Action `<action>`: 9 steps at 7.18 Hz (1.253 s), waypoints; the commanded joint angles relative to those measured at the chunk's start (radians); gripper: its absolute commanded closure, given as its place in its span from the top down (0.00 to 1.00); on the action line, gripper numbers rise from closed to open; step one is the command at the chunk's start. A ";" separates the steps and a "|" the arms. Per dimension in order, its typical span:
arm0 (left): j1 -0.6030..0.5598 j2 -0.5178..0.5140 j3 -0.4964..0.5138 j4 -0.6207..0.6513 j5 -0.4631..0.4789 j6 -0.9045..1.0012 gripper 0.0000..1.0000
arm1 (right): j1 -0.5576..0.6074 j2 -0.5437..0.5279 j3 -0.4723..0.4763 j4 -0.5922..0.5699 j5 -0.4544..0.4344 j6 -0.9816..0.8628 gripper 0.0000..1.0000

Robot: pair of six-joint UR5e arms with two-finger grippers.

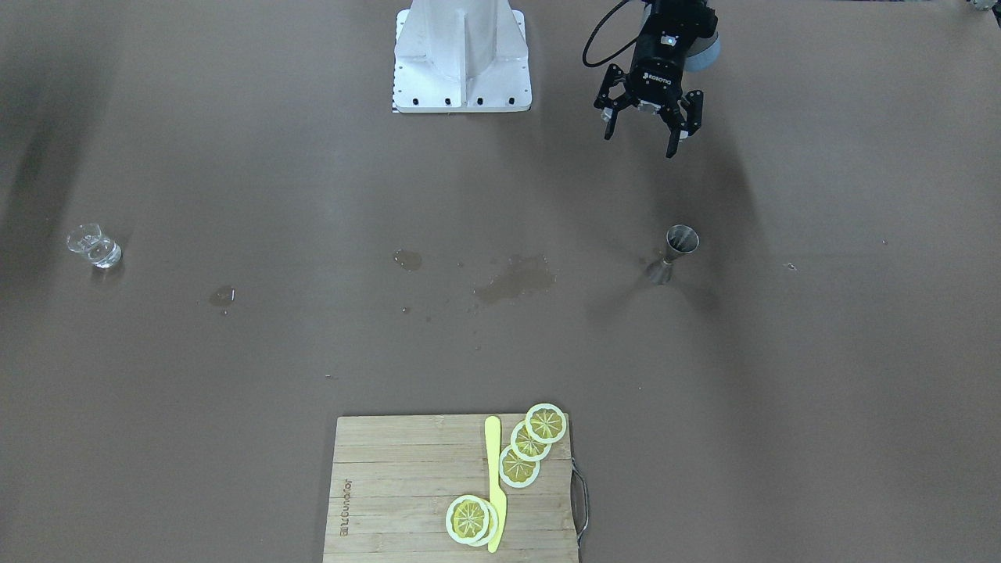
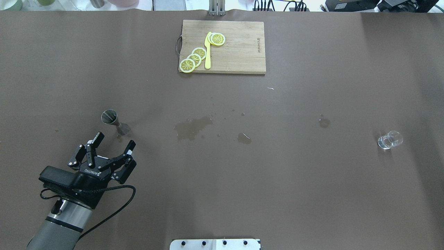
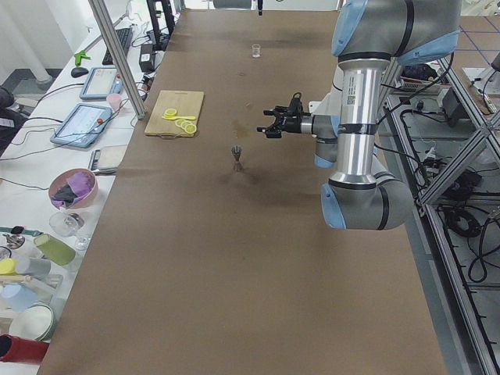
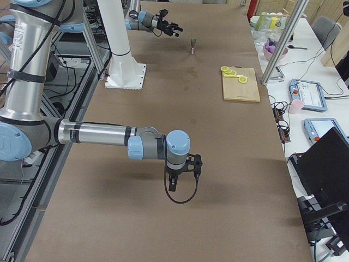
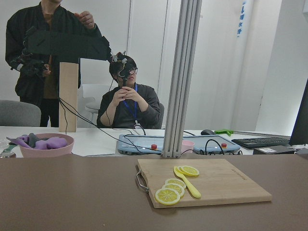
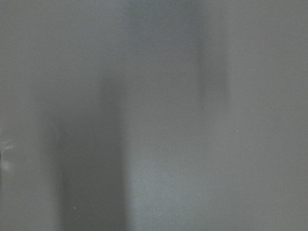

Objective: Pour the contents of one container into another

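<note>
Left gripper (image 2: pixel 115 139): jaws spread wide and nothing between them, hovering over the counter (image 2: pixel 277 191) on the robot's left side.
Jigger (image 2: pixel 114 122): there it is, standing upright on one cone, open mouth up, just ahead of the left gripper's fingertips (image 2: pixel 100 134) but clear of them.
Glass cup (image 2: pixel 390 140): way over on the robot's right side of the counter, well apart from the jigger and from both arms; the left side view shows it upright at the far end.
Right gripper (image 4: pixel 173 183): seen only from the right side view, pointing down over bare counter near that end; the jaws are apart.
Right wrist camera: a grey blur and some soft shadows, no object to pick out.
Wet patches (image 2: pixel 190 127): a big dark stain mid-counter between jigger and cup, and smaller spots trailing towards the cup's side.
Cutting board (image 2: pixel 239 52): wooden, at the far edge of the counter from the robot, metal handle on one short end.
Lemon slices (image 2: pixel 194 59): a row of three overlapping, plus a stacked pair apart from them, all on the board.
Yellow knife (image 2: pixel 207 52): lying on the board between the two lemon groups.
Left wrist camera: looks across the board to a white desk beyond, one person seated there, another standing beside.
</note>
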 commanded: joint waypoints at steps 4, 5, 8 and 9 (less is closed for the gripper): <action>0.001 -0.001 0.010 -0.002 -0.001 -0.003 0.98 | 0.000 0.000 0.004 -0.001 -0.005 -0.078 1.00; 0.002 -0.001 0.010 -0.002 -0.001 -0.003 0.98 | 0.000 0.003 -0.002 0.000 -0.002 -0.078 1.00; -0.002 0.008 0.000 0.033 -0.051 0.014 0.98 | 0.000 0.003 0.003 0.000 0.000 -0.078 1.00; -0.019 0.008 -0.007 0.078 -0.092 0.014 0.98 | 0.000 0.001 0.004 -0.001 0.009 -0.078 1.00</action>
